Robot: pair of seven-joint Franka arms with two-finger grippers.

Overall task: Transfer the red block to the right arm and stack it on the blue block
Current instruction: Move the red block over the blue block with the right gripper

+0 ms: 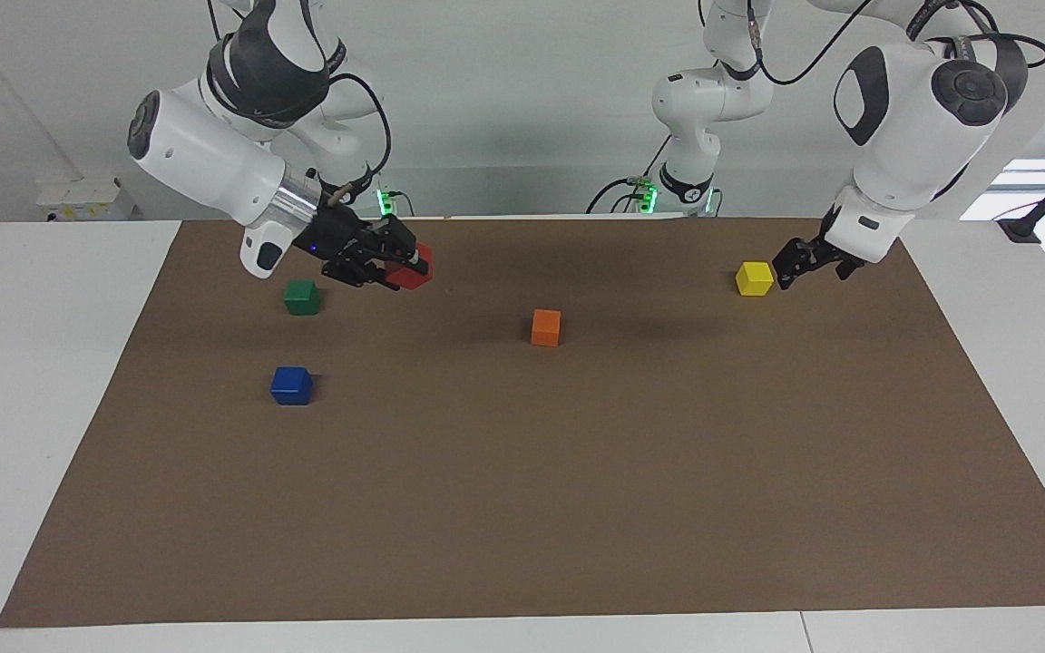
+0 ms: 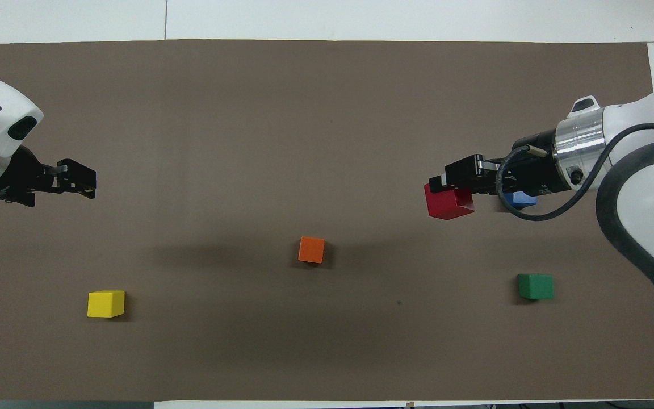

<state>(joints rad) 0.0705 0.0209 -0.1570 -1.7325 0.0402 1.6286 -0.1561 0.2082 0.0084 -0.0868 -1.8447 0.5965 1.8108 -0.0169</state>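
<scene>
A: The right gripper (image 1: 406, 265) is clamped on the red block (image 1: 415, 269), held in the air at the upper left of the facing frame, over the mat.

B: And the left gripper (image 1: 790, 260)?

A: It hangs at the upper right, just beside the yellow block (image 1: 755, 278); its fingers are apart.

B: The surface?

A: A brown mat (image 1: 577, 490) covers a white desk (image 1: 33, 381), with a pale wall at the top of the frame.

B: How does the red block sit?

A: Tilted, one corner down; a cube, so no long axis.

B: Anything hidden?

A: In the overhead frame the right wrist covers most of the blue block (image 2: 521, 199). The green block (image 1: 301, 297) and orange block (image 1: 546, 327) lie in plain sight.
</scene>
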